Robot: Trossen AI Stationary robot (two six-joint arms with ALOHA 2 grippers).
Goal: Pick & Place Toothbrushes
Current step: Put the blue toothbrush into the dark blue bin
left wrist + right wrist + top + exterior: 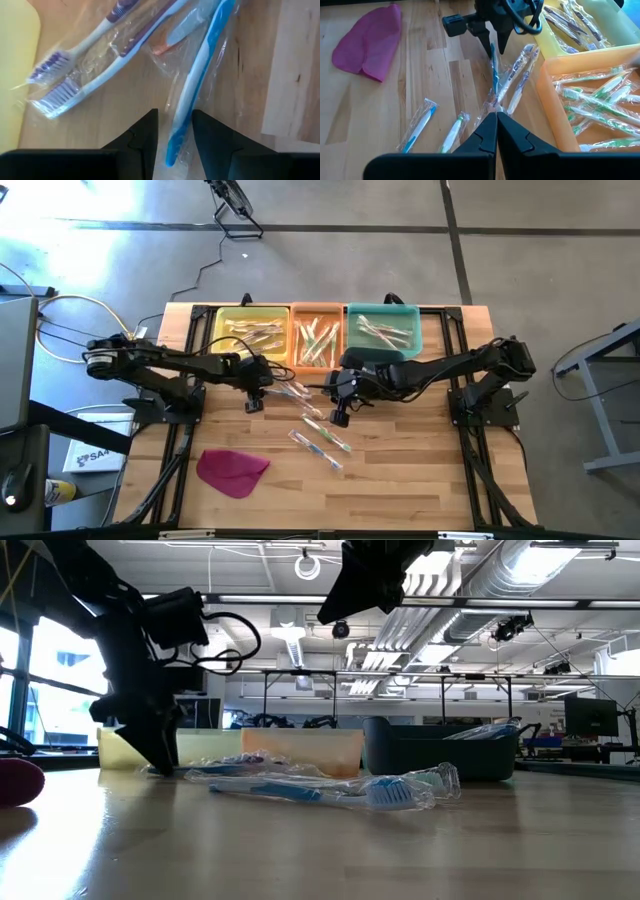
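Left gripper (172,137): low over the table just in front of the shallow yellow plastic tray (250,332), its two dark fingers (142,135) standing partly apart on either side of a blue-handled toothbrush in a clear glossy wrapper (197,82); no firm hold yet, by my reading.

Right gripper (496,131): hanging above the table in front of the orange plastic tray (316,337), fingers pressed together, holding nothing.

Where the toothbrushes are: loose ones lie mid-table near both grippers; sorted ones fill the three trays along the far edge, the dark teal plastic tray (384,328) rightmost.

Risk, slip: the wrapper is slick, and the fingers sit near the handle's tail, so the brush may pivot or slide out on the lift.

Risk, double pick: a wrapped pair of purple-and-white toothbrushes (85,62) lies touching the blue one's wrapper; closing could drag it along.

Risk, crowding: both arms meet at the table's middle; a swing toward the trays could clip the other arm.

Count, trays: three.

Count, loose toothbrushes: roughly seven; overlaps make it uncertain.

Count, tray contents: several each; exact numbers unreadable.

Count, flat magenta cloth piece (232,470): one, near left, well apart.
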